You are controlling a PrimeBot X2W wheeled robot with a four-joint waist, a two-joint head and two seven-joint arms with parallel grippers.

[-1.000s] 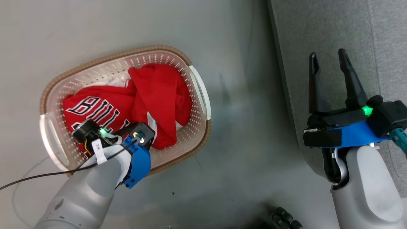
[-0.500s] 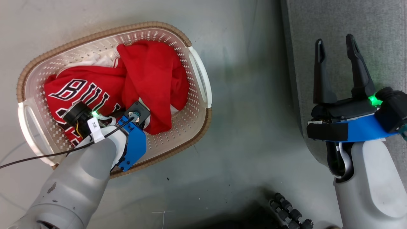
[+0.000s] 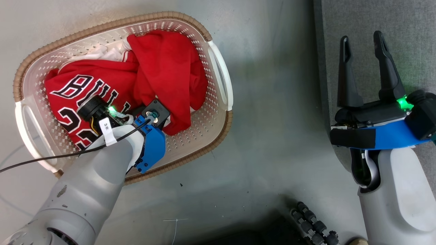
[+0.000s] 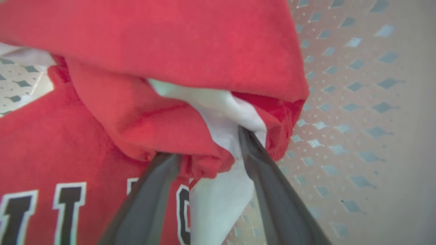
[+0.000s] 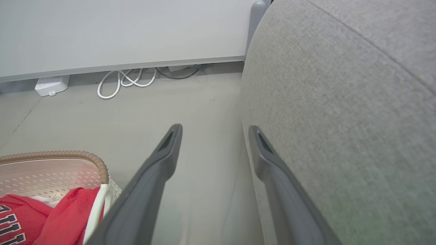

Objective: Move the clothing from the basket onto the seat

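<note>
Risks nipping only the loose hem of the shorts (image 3: 167,68) by the near rim of the basket (image 3: 190,155) with the spread left gripper (image 4: 208,144), dragging the tangled jersey (image 3: 85,92); right gripper (image 3: 361,35) open beside the seat (image 3: 415,20).

We read black, white-edged "BUL" on the red jersey (image 3: 87,76), its remaining letters hidden by the left arm (image 3: 92,177). Toward 7 o'clock stands "2" and a part-covered digit. The arm's white tag (image 3: 107,130) reads "3" plus an illegible mark.
</note>
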